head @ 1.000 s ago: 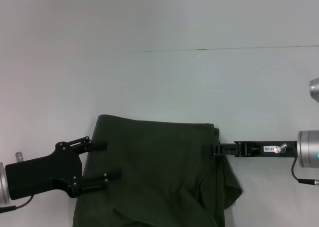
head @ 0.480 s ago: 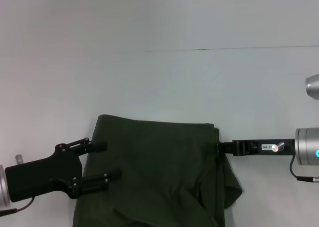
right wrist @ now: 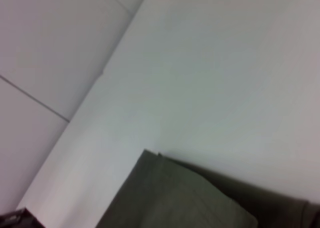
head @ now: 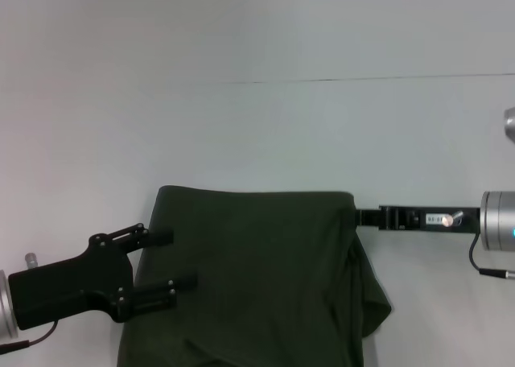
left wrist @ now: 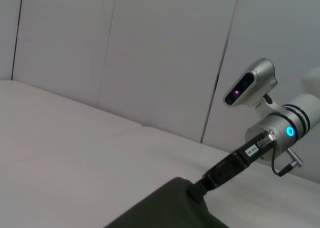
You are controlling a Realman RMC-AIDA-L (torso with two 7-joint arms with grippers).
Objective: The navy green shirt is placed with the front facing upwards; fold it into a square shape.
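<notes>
At the navy green shirt (head: 257, 278)'s far right corner my right gripper (head: 360, 217) pinches cloth; my left gripper (head: 173, 260) gapes, empty. A weak pinch could drop the fold.

Even, diffuse overhead light leaves the pale grey bench (head: 257, 125) bright and nearly shadowless. The dark olive-green cotton shirt (head: 257, 278) reads underexposed, its folds barely visible. The right wrist view is softly blurred throughout.
</notes>
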